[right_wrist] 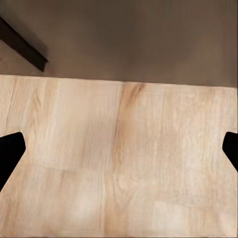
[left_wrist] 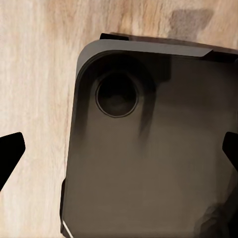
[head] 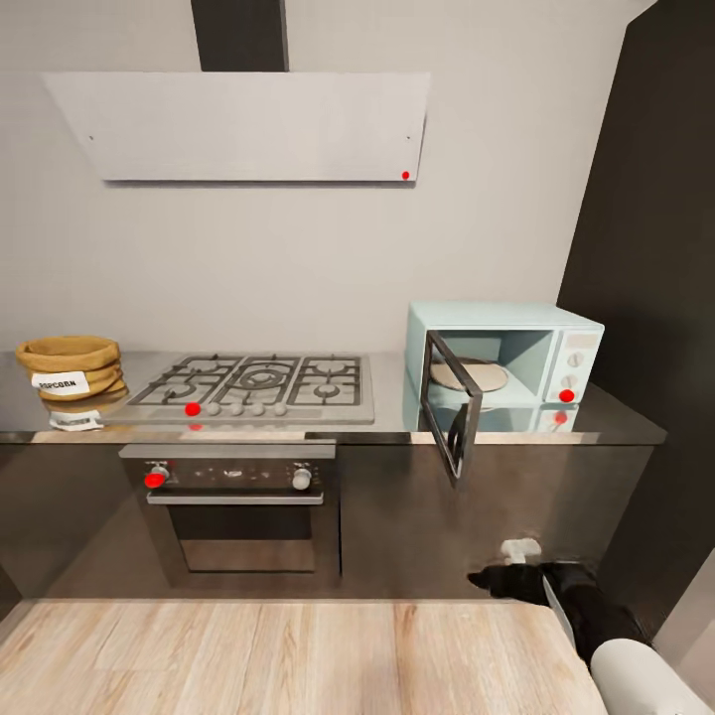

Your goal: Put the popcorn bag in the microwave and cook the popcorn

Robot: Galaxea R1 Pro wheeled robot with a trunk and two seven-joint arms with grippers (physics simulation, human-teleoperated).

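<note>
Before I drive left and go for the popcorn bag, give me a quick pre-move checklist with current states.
1. Microwave door open: ok, swung out over the counter edge.
2. Microwave cavity free: ok, just the turntable inside.
3. Popcorn bag upright on the countertop: ok, at the far left, beside the gas hob.
4. Right gripper empty and open: ok, fingers spread over the floor.
5. Left gripper empty and open: ok.
6. Bag within reach: not ok, the bag is far left of the robot.
</note>
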